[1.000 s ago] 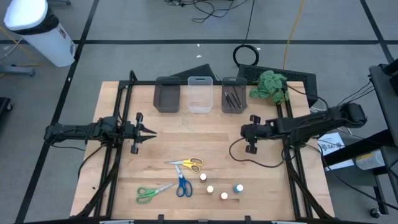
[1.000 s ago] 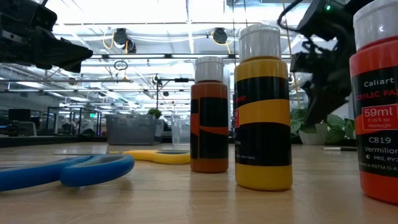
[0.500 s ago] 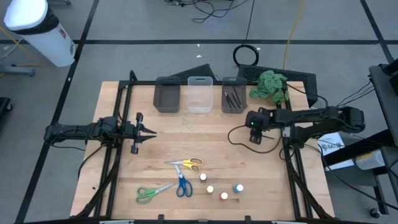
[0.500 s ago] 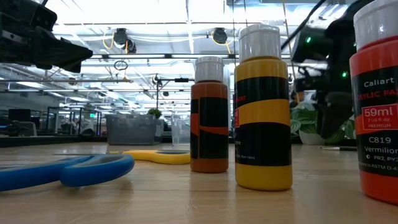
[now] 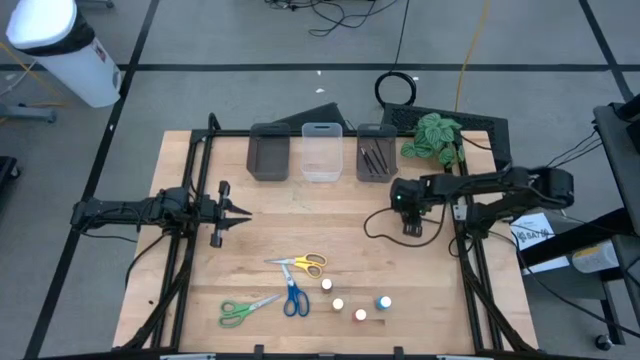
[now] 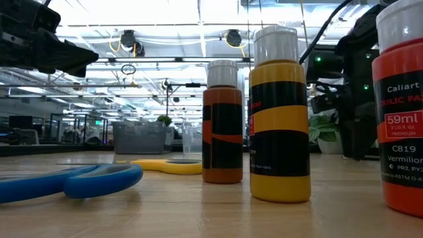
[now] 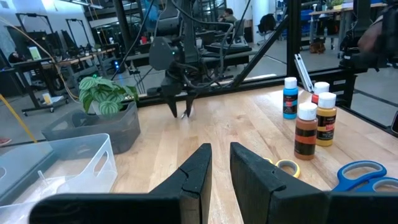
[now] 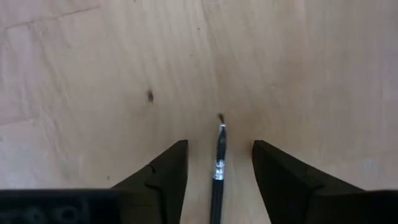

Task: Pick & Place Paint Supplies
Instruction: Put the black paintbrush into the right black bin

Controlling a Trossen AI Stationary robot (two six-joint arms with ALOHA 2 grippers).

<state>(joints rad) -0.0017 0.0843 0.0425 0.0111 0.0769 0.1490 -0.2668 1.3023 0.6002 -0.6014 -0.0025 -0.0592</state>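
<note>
A thin dark brush [image 8: 217, 171] lies flat on the wooden table, its bristle tip [image 8: 221, 118] pointing away from my wrist. My right gripper [image 8: 219, 144] points steeply down over it, open, one finger on each side and neither touching it; it stands right of the table's middle [image 5: 409, 215]. My left gripper [image 7: 219, 149] waits level at the left [image 5: 238, 212], a narrow gap between its fingers, holding nothing. Near the front lie yellow scissors [image 5: 306, 264], blue scissors [image 5: 294, 299] and green scissors [image 5: 240, 312]. Beside them stand several small paint bottles [image 5: 340, 303], one blue.
Along the far edge stand a grey bin [image 5: 268, 156], a clear bin [image 5: 321, 152] and a second grey bin [image 5: 376, 158] with dark brushes in it. A leafy plant [image 5: 435, 135] sits at the far right. A black cable [image 5: 385, 230] loops on the table beside my right gripper.
My right arm has swung toward the table's far edge while its gripper has tipped to point more steeply down and has sunk toward the table, staying over about the same spot.
</note>
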